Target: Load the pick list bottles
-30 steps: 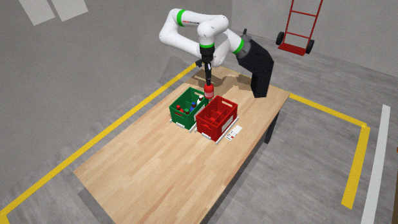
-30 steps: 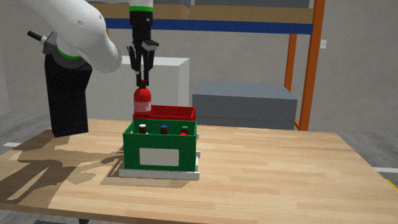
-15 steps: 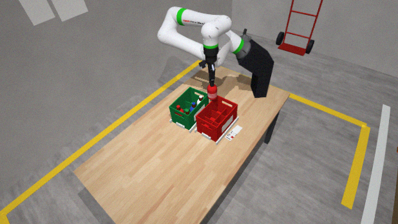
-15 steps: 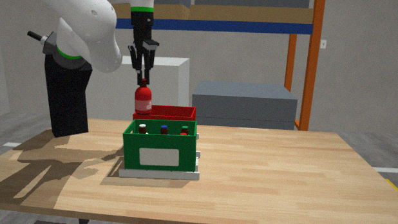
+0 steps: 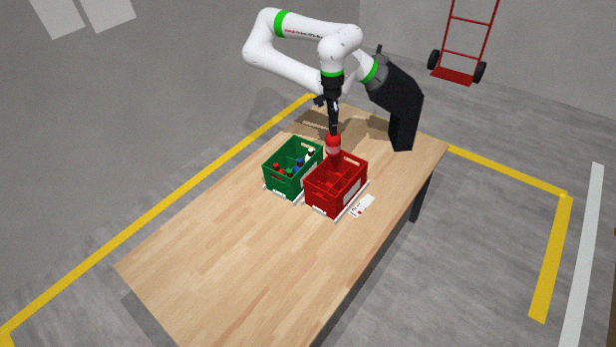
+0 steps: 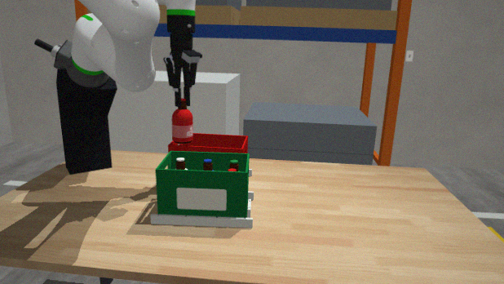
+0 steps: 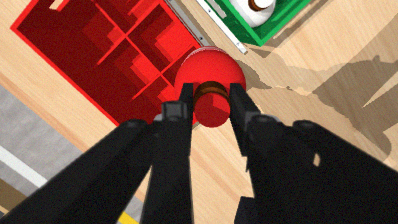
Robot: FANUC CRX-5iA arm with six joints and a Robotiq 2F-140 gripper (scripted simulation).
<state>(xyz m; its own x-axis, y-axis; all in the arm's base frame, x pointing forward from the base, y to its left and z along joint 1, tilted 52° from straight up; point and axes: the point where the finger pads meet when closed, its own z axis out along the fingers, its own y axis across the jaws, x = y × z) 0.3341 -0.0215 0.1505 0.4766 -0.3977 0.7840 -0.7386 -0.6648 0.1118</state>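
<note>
Where the red bottle (image 5: 333, 144) (image 6: 182, 126) (image 7: 210, 70) is: hanging upright by the corner of the red crate (image 5: 319, 199) (image 6: 220, 140) (image 7: 55, 50), not in a cell yet.
Pincer (image 5: 333, 131) (image 6: 183, 99) (image 7: 211, 98): closed on its neck/cap, looks centered.
Red crate: no bottles visible inside, so I'd say nothing's delivered.
Pick list (image 5: 362, 205): beside it, red mark visible, counts too small to read, so no clue how many remain lol.
Green crate (image 5: 276, 186) (image 6: 167, 192) (image 7: 262, 40): white-capped bottle (image 5: 311, 152) (image 6: 180, 163) (image 7: 252, 12), blue-capped bottle (image 5: 299, 164) (image 6: 208, 163), green-capped bottle (image 5: 289, 173) (image 6: 234, 164) and red-capped bottle (image 5: 276, 167) (image 6: 232, 170) showing.
In the way: the red crate's rim and dividers; imo clear those before lowering, or it could get shoved.
Bench (image 5: 224, 224) (image 6: 326, 196) (image 7: 20, 65): both crates look level between pale rails (image 5: 353, 201) (image 6: 201, 220) (image 7: 220, 25).
Hand truck (image 5: 453, 76): on the floor, well apart, no bother.
</note>
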